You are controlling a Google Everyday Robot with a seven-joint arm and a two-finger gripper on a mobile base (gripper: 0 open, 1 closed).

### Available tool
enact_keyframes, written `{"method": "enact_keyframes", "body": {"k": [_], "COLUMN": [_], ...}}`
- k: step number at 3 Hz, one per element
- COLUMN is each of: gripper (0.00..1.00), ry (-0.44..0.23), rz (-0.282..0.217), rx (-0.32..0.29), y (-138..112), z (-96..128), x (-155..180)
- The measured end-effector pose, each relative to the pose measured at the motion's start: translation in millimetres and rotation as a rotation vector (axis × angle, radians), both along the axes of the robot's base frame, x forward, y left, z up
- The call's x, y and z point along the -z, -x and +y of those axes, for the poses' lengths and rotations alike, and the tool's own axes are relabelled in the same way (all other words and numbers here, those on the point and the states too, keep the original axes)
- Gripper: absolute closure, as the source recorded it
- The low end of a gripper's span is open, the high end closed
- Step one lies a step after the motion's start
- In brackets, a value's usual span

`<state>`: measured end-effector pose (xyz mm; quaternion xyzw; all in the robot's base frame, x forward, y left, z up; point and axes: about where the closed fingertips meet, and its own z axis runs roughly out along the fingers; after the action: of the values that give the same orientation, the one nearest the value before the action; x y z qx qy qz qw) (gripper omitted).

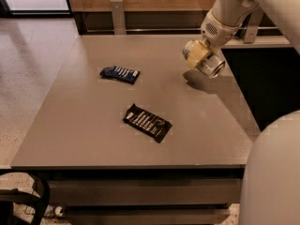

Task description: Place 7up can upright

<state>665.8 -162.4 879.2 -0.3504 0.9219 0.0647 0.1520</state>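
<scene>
The white arm (228,9) reaches down from the top right, near the far right edge of the table (79,125). Its gripper (199,56) hangs just above the table, fingers squeezed tight on the 7up can (213,67). The can is tipped sideways in the air. A blue wrapper (120,74) and a black wrapper (147,122) lie flat near the middle.

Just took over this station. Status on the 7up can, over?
Gripper over table, far-right side, shut on 7up can. Can off the surface, tilted sideways, not upright. Blue wrapper and black wrapper lie well left, out of the way.
</scene>
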Motion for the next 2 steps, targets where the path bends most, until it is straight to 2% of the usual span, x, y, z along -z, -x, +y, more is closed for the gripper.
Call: {"method": "enact_keyframes", "body": {"k": [1,2], "gripper": [1.0,1.0], "ry": [-0.093,-0.224], "rz": [-0.12,-0.254], "rx": [-0.035,-0.127], "y": [10.9,19.7], "z": [-15.7,-25.8], "x": [-31.9,-58.8]}}
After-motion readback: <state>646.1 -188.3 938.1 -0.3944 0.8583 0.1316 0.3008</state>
